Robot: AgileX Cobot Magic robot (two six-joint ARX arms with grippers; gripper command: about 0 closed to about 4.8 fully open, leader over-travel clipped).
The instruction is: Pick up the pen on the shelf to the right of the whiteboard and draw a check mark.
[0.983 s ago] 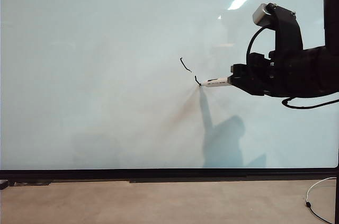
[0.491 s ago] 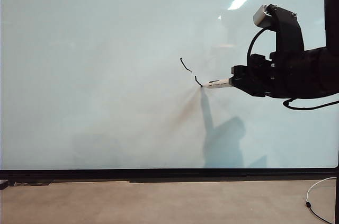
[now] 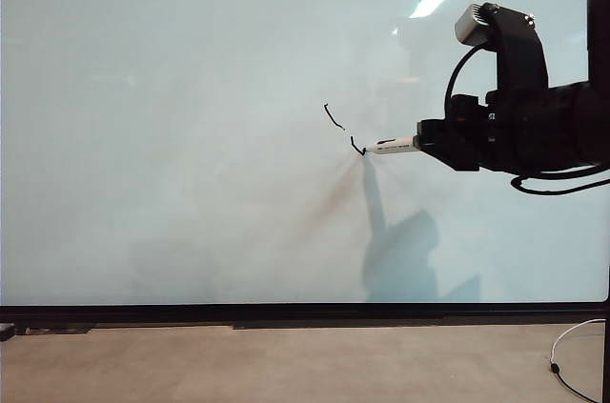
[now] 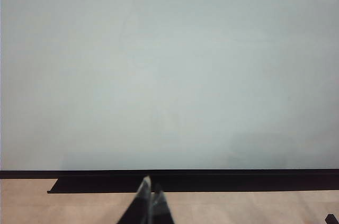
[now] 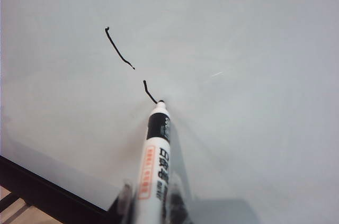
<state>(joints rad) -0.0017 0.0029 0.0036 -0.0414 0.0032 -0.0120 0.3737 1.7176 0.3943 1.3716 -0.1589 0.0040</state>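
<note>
Right claw (image 3: 420, 145) clamped on the pen (image 3: 393, 147), tip touching the whiteboard (image 3: 172, 136) at the broken check mark (image 3: 341, 130) (short stroke only), left claw (image 4: 148, 203) pressed together, before the board.

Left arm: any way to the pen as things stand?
Probably not. The right gripper holds the pen against the whiteboard; the left gripper sits before the board, jaws shut, pen outside its view.

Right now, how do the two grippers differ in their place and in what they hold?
The right gripper is at the whiteboard, while the left gripper is at about the same height, near the board's bottom frame. The right gripper is shut on the pen, its tip at the unfinished check mark; the left gripper is shut and holds nothing. Both face the whiteboard.
</note>
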